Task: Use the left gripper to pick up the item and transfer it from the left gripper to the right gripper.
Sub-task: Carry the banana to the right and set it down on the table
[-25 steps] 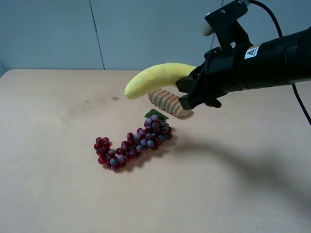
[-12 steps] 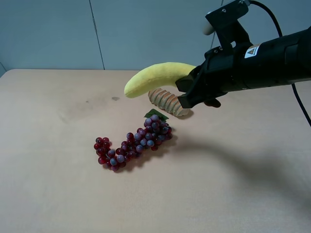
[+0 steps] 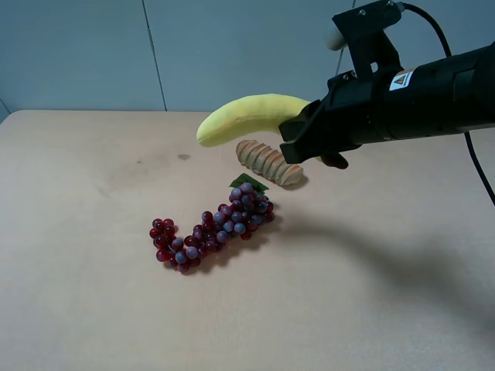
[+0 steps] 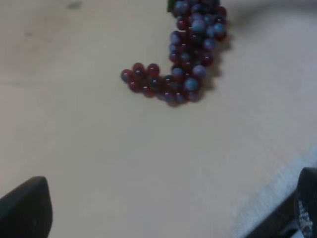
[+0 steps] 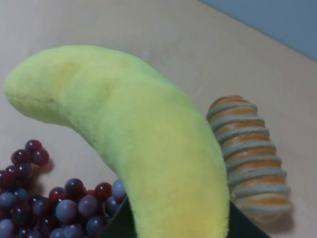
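One end of the banana (image 3: 247,116) sits clamped in my right pincer (image 3: 298,143), upper centre, above the bread (image 3: 268,161); my left pincer (image 4: 166,210) stands apart. Soft plush could sag and slip out.

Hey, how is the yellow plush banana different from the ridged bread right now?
The banana is held in the air by the right tool; the bread lies on the table. The banana is plain yellow and smooth; the bread is tan with crosswise ridges. The banana bends in a clear arc; the bread is nearly straight. Both are elongated food-like props.
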You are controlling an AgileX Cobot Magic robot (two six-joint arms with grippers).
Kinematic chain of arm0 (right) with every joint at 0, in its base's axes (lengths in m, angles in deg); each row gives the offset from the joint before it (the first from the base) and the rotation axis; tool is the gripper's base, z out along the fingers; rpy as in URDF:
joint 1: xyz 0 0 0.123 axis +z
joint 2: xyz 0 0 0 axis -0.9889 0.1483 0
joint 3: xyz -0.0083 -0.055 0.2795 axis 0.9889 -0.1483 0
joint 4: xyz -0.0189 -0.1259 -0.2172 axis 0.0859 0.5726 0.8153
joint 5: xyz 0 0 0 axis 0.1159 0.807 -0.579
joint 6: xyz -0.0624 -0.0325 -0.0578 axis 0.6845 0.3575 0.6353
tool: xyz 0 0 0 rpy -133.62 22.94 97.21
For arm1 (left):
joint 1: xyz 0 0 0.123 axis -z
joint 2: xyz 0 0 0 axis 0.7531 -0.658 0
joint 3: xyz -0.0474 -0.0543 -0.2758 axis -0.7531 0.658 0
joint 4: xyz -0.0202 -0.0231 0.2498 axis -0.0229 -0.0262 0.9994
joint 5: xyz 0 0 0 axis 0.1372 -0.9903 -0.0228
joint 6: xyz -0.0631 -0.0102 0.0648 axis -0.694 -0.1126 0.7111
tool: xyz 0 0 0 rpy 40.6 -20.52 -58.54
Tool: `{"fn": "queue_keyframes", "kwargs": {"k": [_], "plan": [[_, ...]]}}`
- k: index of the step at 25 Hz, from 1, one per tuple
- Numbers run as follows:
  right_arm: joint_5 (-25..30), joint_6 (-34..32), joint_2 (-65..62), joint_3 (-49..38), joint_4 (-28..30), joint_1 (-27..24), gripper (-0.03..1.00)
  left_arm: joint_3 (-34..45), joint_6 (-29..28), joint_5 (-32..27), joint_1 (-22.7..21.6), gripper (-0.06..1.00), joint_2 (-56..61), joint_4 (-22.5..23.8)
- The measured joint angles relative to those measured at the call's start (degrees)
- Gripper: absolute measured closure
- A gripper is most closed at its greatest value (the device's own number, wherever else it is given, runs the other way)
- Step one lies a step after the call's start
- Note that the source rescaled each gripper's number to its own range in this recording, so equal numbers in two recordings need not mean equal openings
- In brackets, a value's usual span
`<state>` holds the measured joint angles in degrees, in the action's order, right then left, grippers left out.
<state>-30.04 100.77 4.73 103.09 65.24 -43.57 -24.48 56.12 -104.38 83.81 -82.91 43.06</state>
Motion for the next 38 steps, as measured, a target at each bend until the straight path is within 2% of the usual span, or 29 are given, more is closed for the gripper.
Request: {"fn": "queue_keyframes", "kwargs": {"k": [3, 4, 8, 13, 16, 17, 18, 19, 21, 25, 38], "plan": [[0.00, -3.44, 0.00, 0.00, 0.02, -0.35, 0.97, 0.00, 0.00, 0.33, -6.57, -0.05, 0.00, -0.04], [0.00, -6.18, 0.00, 0.00, 0.02, -1.68, 0.97, 0.00, 0.00, 0.37, -9.29, -0.05, 0.00, -0.04], [0.00, -10.23, 0.00, 0.00, 0.02, -6.37, 0.97, 0.00, 0.00, 0.37, -19.79, -0.05, 0.00, -0.06], [1.65, -11.09, 0.00, 0.00, 0.17, -14.72, 0.97, 0.00, 0.00, 0.39, -31.20, -0.05, 0.00, -0.06], [1.76, -11.39, 0.05, 0.00, 0.17, -20.42, 0.97, 0.00, 0.00, 0.46, -36.04, -0.05, 0.00, -0.06], [1.76, -11.39, 0.05, 0.00, 0.17, -20.42, 0.97, 0.00, 0.00, 0.51, -37.34, -0.05, 0.00, -0.06], [1.88, -11.44, 0.61, 0.00, 0.17, -24.69, 0.97, 0.00, 0.00, 0.64, -38.38, -0.05, 0.00, -0.06], [1.88, -11.44, 0.61, 0.00, 0.17, -24.69, 0.97, 0.00, 0.00, 0.69, -39.11, -0.05, 0.00, -0.06], [2.84, -11.44, 3.22, 0.12, 0.17, -30.17, 0.97, 0.00, 0.00, 0.74, -39.81, -0.05, 0.00, -0.06], [3.15, -11.44, 7.87, 0.12, 0.30, -34.73, 0.97, 0.00, 0.00, 0.74, -40.01, -0.05, 0.00, -0.06], [1.56, -10.38, 16.58, 0.01, 0.14, -35.48, 0.97, 0.00, 0.00, 0.74, -40.07, -0.05, 0.00, -0.06]]}}
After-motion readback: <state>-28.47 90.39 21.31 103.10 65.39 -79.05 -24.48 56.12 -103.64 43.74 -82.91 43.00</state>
